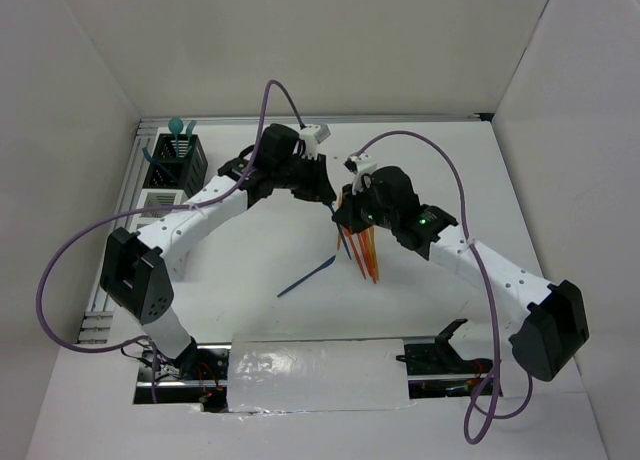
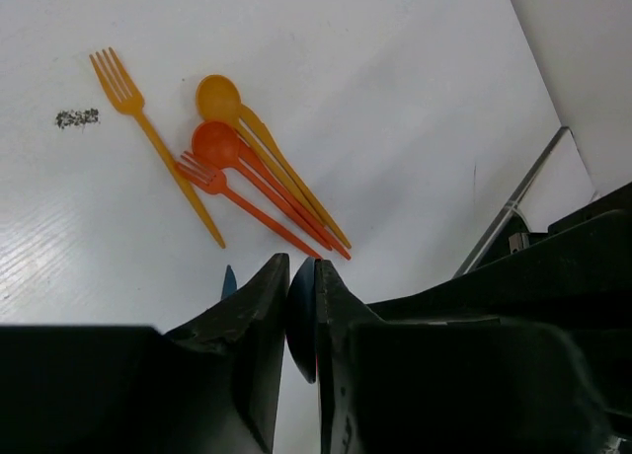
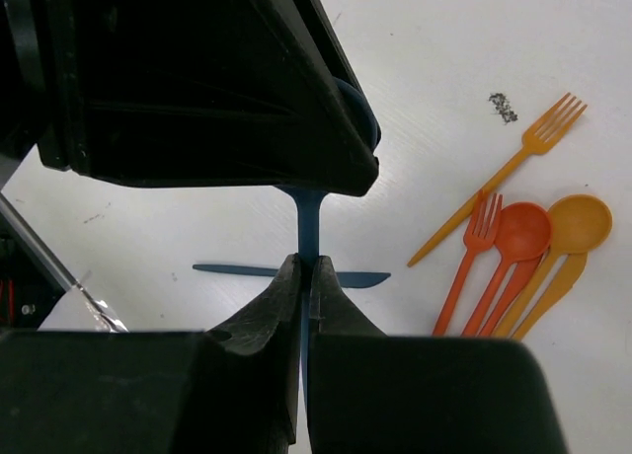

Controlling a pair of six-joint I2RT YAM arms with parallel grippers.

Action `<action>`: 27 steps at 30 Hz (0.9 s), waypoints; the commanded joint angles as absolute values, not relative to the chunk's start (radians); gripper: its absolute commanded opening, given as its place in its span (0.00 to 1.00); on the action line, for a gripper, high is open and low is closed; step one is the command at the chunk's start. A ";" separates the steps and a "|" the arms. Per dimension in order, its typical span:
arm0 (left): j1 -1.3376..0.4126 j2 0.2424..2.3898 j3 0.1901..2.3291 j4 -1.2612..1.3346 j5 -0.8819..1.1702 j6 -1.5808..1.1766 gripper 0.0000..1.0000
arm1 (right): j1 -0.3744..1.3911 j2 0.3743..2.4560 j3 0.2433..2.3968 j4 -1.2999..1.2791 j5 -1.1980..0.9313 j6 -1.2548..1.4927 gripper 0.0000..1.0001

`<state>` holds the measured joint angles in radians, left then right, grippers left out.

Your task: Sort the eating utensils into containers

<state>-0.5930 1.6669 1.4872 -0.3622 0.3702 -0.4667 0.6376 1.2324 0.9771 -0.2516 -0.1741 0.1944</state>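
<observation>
A dark blue spoon (image 3: 309,217) hangs above the table between both grippers. My right gripper (image 3: 307,266) is shut on its handle. My left gripper (image 2: 296,273) is shut on its bowl (image 2: 301,326), which sits edge-on between the two fingers. In the top view the two grippers meet at mid-table, left gripper (image 1: 328,193) and right gripper (image 1: 346,216). Below them lie several orange utensils (image 1: 368,255): a fork (image 2: 148,138), two spoons (image 2: 222,104) and a smaller fork (image 2: 202,171). A dark blue knife (image 3: 237,270) lies flat on the table. The containers stand at far left.
A black container (image 1: 195,165) with teal utensils (image 1: 180,130) standing in it sits at the back left, a white container (image 1: 160,202) just in front of it. A small dark speck patch (image 2: 76,118) marks the table. White walls enclose the table.
</observation>
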 commanded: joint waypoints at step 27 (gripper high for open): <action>0.379 1.345 1.508 -0.307 0.256 -0.209 0.16 | 0.357 1.198 1.184 -0.383 -0.054 0.298 1.00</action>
